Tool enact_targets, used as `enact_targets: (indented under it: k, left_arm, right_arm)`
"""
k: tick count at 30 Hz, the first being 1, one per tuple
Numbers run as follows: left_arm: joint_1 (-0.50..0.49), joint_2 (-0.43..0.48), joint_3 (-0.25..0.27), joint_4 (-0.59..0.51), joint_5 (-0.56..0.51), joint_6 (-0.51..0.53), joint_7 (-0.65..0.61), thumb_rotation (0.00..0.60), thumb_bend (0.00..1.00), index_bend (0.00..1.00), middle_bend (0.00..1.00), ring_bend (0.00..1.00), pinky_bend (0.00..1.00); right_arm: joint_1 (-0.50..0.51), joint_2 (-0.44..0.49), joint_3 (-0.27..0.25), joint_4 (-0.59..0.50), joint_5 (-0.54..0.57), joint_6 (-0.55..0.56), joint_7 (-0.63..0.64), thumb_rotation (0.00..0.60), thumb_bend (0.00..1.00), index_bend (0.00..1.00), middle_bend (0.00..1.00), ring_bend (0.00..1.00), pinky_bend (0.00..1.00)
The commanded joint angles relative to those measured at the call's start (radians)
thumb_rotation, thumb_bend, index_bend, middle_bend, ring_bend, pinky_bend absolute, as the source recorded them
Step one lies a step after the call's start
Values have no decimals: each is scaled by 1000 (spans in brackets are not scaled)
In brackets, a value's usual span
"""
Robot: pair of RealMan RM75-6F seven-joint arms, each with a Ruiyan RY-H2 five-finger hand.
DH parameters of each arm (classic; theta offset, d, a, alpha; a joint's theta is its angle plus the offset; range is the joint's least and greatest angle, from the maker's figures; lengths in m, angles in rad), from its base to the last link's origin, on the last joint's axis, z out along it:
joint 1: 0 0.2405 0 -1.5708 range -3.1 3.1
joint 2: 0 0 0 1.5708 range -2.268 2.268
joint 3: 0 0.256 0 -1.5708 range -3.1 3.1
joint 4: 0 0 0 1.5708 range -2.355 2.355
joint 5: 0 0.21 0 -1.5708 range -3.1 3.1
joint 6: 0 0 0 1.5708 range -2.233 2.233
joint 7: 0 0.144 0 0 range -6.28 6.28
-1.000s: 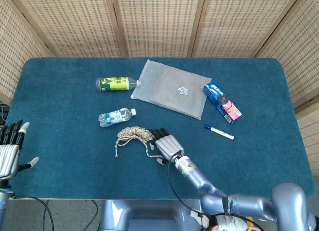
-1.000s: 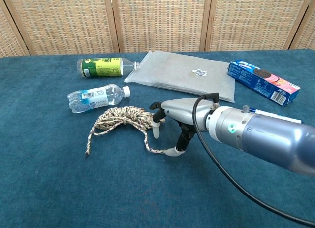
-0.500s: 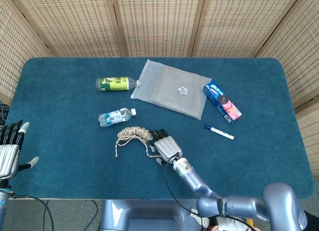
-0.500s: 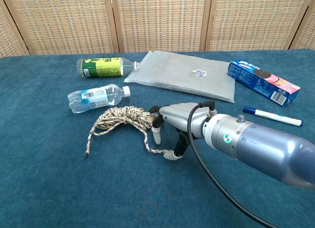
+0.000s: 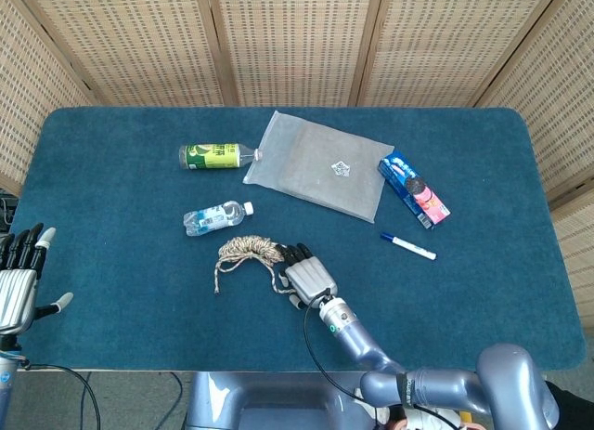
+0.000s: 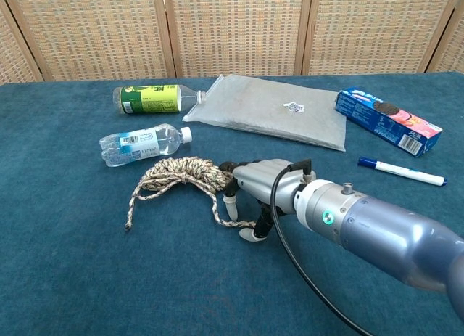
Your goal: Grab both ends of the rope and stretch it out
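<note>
The beige rope (image 5: 249,250) lies in a loose coil near the middle of the blue table (image 5: 111,263). In the chest view the rope (image 6: 181,173) trails one end to the left (image 6: 129,223), and its other end runs under my right hand. My right hand (image 5: 304,274) hovers palm down over that right end, fingers apart and pointing at the coil. Seen from the chest, the right hand (image 6: 255,185) has one fingertip (image 6: 250,234) touching the cloth beside the rope end, with nothing gripped. My left hand (image 5: 19,277) hangs off the table's left edge, fingers spread and empty.
A clear water bottle (image 5: 215,217) lies just behind the coil and a green-labelled bottle (image 5: 215,155) further back. A grey pouch (image 5: 316,165), a blue biscuit box (image 5: 414,189) and a marker pen (image 5: 407,246) lie to the right.
My right hand has slid a little left and nearer, settling closer over the rope's right end. The rope and my left hand have not moved.
</note>
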Motion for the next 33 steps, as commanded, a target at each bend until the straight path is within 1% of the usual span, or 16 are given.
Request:
enact_targets:
  k: [1,3,10,15,20,28,31,33]
  left_arm:
    - [0,0,0,0,0,0,1,600,0,0,0,0,0]
    - [-1,0,0,-1,0,0,1,600,0,0,0,0,0]
    - [-1,0,1,1,-1,0,2,600,0,0,0,0,0]
    - [-1,-2,3,0,1,0,7,600,0,0,0,0,0]
    - [-2,-5,3,1,1,0,13,600,0,0,0,0,0]
    - [-7,-16,-1,9,17,14,16,600,0,0,0,0,0]
    - [-17,-23,-1,27,40,20,29,600,0,0,0,0,0]
    - [-40,-23,3,49,62,-4,59,600,0,6,0,0,0]
  right_arm:
    - [1,-2,0,4,-3,-2,3,600,417,530,0,0,0]
    - [2,-4,1,7,-6,-2,4,600,432,548,0,0,0]
    - [0,0,1,4,-14,-2,8,600,434,582,0,0,0]
    - [-5,6,-1,3,-33,12,12,600,434,648,0,0,0]
    - [-12,20,1,-10,-60,27,25,600,434,687,0,0,0]
    - [-17,36,22,-31,-82,56,37,600,434,698,0,0,0]
    - [-12,47,27,-37,-82,57,19,600,434,698,0,0,0]
    - [-4,60,23,-40,-74,53,-22,600,434,700,0,0,0]
